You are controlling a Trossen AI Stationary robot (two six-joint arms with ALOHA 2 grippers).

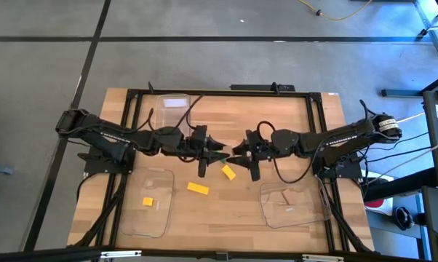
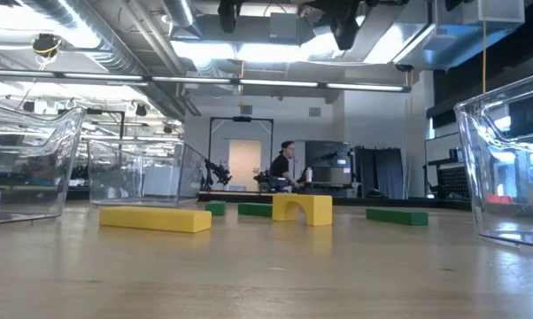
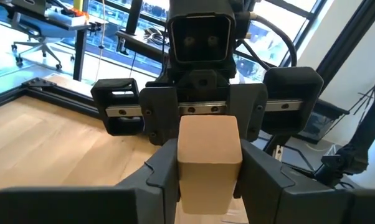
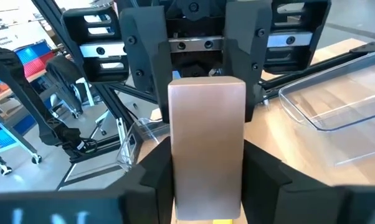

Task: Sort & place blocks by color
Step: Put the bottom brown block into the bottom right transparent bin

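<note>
A plain tan block (image 3: pixel 209 143) hangs high above the table's middle, between my two grippers, which face each other. My left gripper (image 1: pixel 220 149) comes from the table's left and my right gripper (image 1: pixel 238 151) from its right; both are shut on this block (image 4: pixel 206 124). Below them lie a yellow arch block (image 1: pixel 228 172) and a yellow bar (image 1: pixel 198 188), flat on the wood. A yellow cube (image 1: pixel 148 201) lies in the near left tray. In the low view, green blocks (image 2: pixel 397 215) rest on the table farther back. My left gripper pinches the tan block's two side faces (image 3: pixel 186 171) between its fingers, at the block's left end. The fingers come level from the table's left and lie along the block. It is lifted clear of the table. My right gripper pinches the same block's side faces (image 4: pixel 180 177) at its right end. Its fingers come about level from the table's right, along the block. The block spans level between the two grippers.
Three clear plastic trays stand on the table: one at the far edge (image 1: pixel 174 102), one near left (image 1: pixel 135 218), one near right (image 1: pixel 295 207). A black frame (image 1: pixel 219 92) borders the table. A person sits far off in the room (image 2: pixel 284 168).
</note>
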